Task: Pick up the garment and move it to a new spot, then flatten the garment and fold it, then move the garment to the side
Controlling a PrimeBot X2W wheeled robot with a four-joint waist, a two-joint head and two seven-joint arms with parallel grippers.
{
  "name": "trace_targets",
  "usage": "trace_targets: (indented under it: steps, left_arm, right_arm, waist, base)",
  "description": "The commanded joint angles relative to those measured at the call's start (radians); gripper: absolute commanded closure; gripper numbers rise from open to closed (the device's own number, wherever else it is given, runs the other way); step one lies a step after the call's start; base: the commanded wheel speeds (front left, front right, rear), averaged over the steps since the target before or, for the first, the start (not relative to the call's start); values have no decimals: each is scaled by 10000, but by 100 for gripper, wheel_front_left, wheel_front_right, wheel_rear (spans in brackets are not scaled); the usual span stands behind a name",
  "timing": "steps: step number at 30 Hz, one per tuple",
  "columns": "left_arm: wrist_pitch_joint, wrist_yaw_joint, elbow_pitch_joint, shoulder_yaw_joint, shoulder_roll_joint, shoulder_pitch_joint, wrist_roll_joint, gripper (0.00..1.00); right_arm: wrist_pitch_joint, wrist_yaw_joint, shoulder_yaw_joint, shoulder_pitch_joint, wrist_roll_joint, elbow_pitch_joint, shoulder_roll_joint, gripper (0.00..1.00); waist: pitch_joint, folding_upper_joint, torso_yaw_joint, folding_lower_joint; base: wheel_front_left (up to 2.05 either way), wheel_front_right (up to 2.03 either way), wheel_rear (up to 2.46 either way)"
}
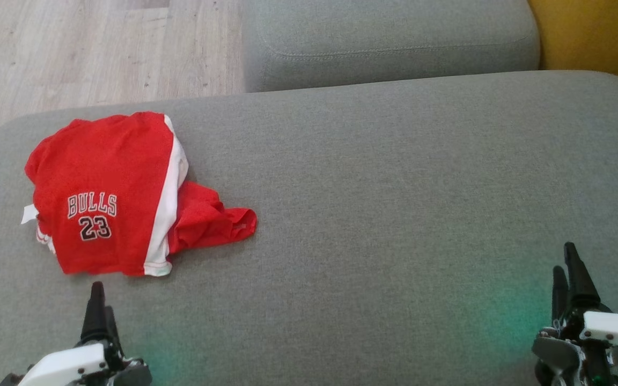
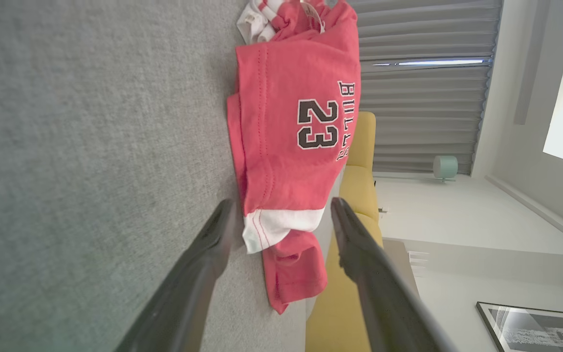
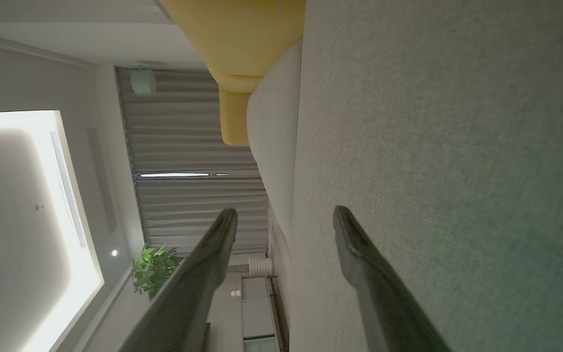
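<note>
Here we go: a big grey sofa cushion (image 1: 395, 187) takes up most of the head view, with a second grey cushion (image 1: 389, 37) along the top and pale wood floor (image 1: 73, 48) in the upper left corner.

Now the star of the show: the red garment (image 1: 105, 177), lying rumpled at the left of the frame, well away from the open middle of the cushion. It looks like light, soft jersey cloth: limp, sure to droop and drag when lifted, nothing fragile about it. It's loosely doubled over, so one pinch may catch several layers.

Left gripper (image 1: 101, 305) sits low in the lower left of the frame, just below the garment's bottom edge and not touching it. In its wrist view the two dark fingers (image 2: 203, 259) stand wide apart, with nothing between them but a look ahead at the cloth. Right gripper (image 1: 564, 260) is at the lower right, well apart from the garment, fingers likewise spread wide over bare cushion.

Where to grab? I'd say the white side stripe (image 1: 172, 187), at its stitched hem corner (image 2: 276, 225), nearest the left fingers. The bunched red flap (image 1: 207, 220) to its right is a second option. Smallest of all: the BULLS 23 lettering (image 1: 93, 214), facing up.
</note>
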Motion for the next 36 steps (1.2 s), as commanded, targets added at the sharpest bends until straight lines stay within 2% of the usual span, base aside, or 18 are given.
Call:
trace_targets:
  steps: [1,19,28,36]
  left_arm:
    - [-134,-11,-419,117,48,-423,197,0]
    - [-639,22,-950,774,58,-620,1630,0]
    - [-907,158,-1670,752,64,-695,2843,0]
    - [-1144,319,-2335,260,68,-605,4370,0]
  right_arm:
    - [-127,-1,-11,-412,-265,-433,-40,0]
    - [-629,-2,189,-616,-3154,-1233,-50,0]
    - [-894,-2,369,-687,-4784,-1785,-55,0]
    - [-1129,-3,613,-710,-6225,-2039,-60,0]
  waist:
    - [4,-1,8,0]
    - [82,-1,4,0]
    - [141,-1,-9,0]
    - [156,-1,7,0]
  base:
    - [0,0,0]
    - [0,0,0]
    - [0,0,0]
    - [0,0,0]
